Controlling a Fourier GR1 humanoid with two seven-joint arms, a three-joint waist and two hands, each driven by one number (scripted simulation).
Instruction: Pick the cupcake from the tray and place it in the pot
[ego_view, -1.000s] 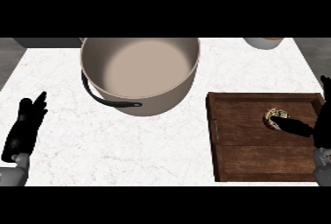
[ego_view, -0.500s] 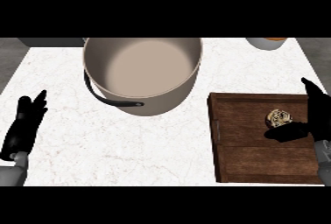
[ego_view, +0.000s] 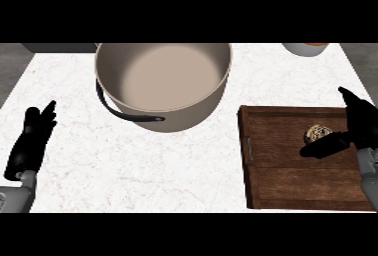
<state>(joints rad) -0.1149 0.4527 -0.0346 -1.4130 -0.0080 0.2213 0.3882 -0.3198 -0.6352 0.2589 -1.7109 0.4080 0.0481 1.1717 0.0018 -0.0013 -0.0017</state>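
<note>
My right hand (ego_view: 353, 131), open and holding nothing, flanks the cupcake (ego_view: 318, 132) on the tray (ego_view: 280, 170); closing around it comes next.

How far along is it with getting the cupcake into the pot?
Nothing looks finished: the cupcake sits on the wooden tray, and the pot holds nothing. In hand: the right hand is at the cupcake, thumb beside it, fingers straight, not closed round it. The left hand rests open at the counter's left edge. Left to do: grasp, lift, carry to the pot and release.
</note>
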